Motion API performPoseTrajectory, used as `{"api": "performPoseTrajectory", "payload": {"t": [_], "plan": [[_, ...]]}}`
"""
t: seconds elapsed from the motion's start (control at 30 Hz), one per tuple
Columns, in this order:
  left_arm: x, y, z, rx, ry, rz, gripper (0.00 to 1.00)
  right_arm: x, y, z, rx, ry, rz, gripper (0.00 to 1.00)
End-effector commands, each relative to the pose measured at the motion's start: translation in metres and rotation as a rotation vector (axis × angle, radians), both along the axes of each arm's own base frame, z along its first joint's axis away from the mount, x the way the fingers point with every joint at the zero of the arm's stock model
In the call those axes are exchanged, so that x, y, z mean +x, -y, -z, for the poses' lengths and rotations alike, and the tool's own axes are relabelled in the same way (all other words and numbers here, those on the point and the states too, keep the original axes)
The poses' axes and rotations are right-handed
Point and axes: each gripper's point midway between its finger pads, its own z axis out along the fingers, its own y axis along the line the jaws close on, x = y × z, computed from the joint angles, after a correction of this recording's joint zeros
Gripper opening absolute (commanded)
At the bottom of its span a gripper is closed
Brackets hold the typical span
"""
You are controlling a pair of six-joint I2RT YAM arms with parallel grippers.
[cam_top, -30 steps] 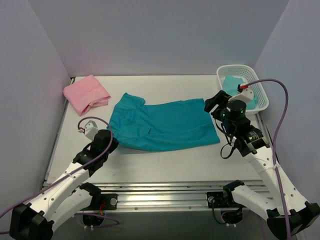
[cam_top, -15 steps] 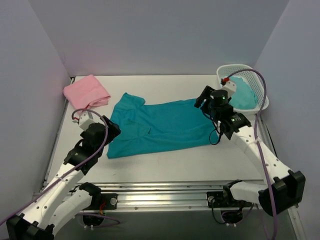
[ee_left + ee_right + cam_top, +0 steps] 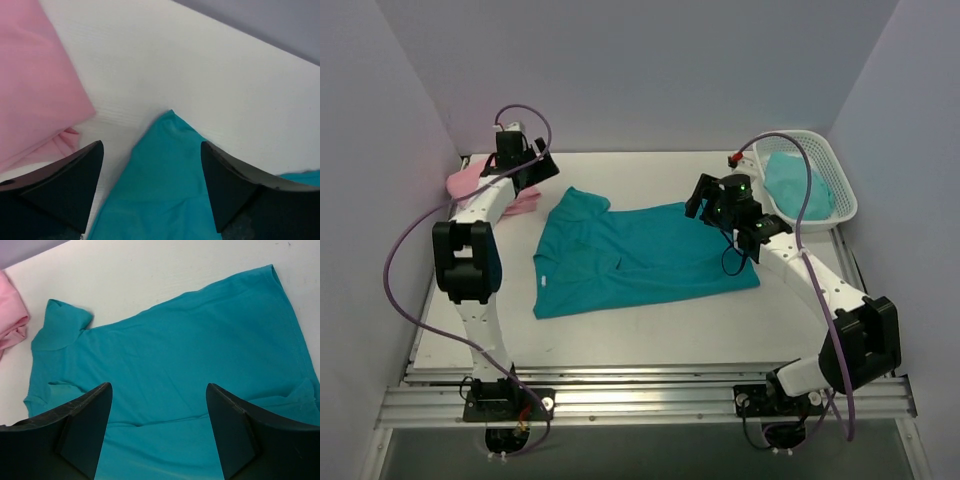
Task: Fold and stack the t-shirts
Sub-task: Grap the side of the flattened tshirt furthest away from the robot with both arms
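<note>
1. At the table's far left corner lies the pink t-shirt. It is bunched into a loose bundle, and the left arm partly hides it in the top view.
2. Just right of it, the left gripper hovers over the gap between the pink cloth and the pointed sleeve tip of the teal t-shirt. Its jaws stand apart with nothing between them.
3. Across the middle of the table the teal t-shirt is spread nearly flat. Its visible sleeve points to the far side and its hem points right, and a few creases cross its left half. It lies near the pink shirt without touching it.
4. Above the shirt's far right corner hangs the right gripper, its jaws wide and empty. Its wrist camera looks down over most of the teal cloth.
5. At the far right stands a white basket holding a further teal cloth. It sits just beside the right arm and apart from the spread shirt.
6. The step in hand looks like the start of a move on the pink shirt, with the left gripper close to it and the right one over the teal shirt's far edge.
7. The next move calls for the left gripper to drop onto the pink cloth while the right stays over the teal shirt. The left should pinch only the cloth it means to lift.
8. The teal shirt would still have to be folded before it is stacked with the pink one.
</note>
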Motion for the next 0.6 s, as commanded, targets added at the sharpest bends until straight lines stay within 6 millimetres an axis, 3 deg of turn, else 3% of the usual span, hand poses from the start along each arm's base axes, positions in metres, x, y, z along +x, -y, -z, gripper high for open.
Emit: {"api": "performPoseTrajectory", "payload": {"t": [0.0,0.03,0.07,0.1,0.13,0.17,0.23,0.37,0.57], "plan": [[0.015,0.026,-0.025,-0.104,0.062,0.217,0.94,0.004,0.003,0.008,-0.069,-0.045,0.005,0.72],[0.028,0.028,-0.028,-0.131,0.077,0.256,0.94,0.005,0.004,0.014,-0.088,-0.076,0.012,0.74],[0.029,0.027,-0.020,-0.132,0.032,0.256,0.94,0.006,0.004,0.017,-0.087,-0.087,0.013,0.87],[0.034,0.024,-0.018,-0.115,0.017,0.261,0.94,0.006,0.004,0.020,-0.089,-0.094,0.012,0.91],[0.041,0.021,0.008,-0.115,-0.035,0.261,0.94,0.006,0.002,0.021,-0.087,-0.097,0.003,1.00],[0.046,0.022,-0.001,-0.113,-0.025,0.277,0.94,0.004,0.003,0.025,-0.089,-0.106,0.002,1.00],[0.050,0.021,0.013,-0.146,-0.041,0.313,0.94,0.005,0.004,0.026,-0.083,-0.102,0.005,1.00],[0.055,0.017,0.018,-0.175,-0.006,0.335,0.94,0.005,0.010,0.027,-0.068,-0.102,0.018,1.00],[0.047,0.025,0.062,-0.209,-0.065,0.384,0.96,0.005,0.010,0.023,-0.053,-0.087,0.017,1.00]]}}
